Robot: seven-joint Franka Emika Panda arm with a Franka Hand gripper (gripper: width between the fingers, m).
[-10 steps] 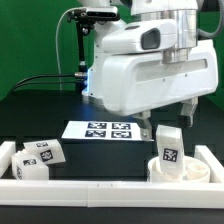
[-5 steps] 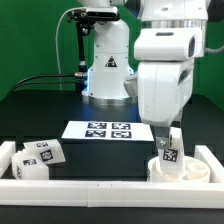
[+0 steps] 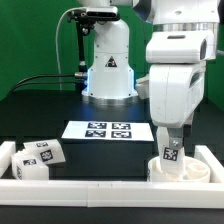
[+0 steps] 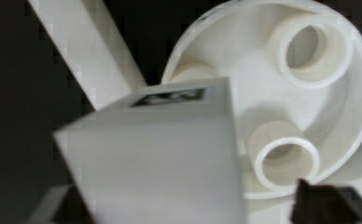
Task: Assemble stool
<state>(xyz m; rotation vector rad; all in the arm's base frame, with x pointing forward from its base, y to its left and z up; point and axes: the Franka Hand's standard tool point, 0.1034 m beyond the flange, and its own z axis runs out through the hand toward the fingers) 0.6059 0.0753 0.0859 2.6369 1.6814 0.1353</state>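
Fingers [image 3: 163, 136] are closing around the upright tagged leg [image 3: 171, 153], just above the round seat [image 3: 187, 173].

We log the marker board [image 3: 108, 130] mid-way across the bench [image 3: 40, 110]. In front: lying leg [image 3: 38, 158] at the exterior view's left, upright leg [image 3: 170, 152] on the seat [image 3: 186, 173] at its right.

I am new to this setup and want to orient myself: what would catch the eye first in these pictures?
The big white arm fills the exterior view's right, its gripper set around a tagged leg at the round seat. Another leg lies at the exterior view's left, and the marker board sits mid-table.
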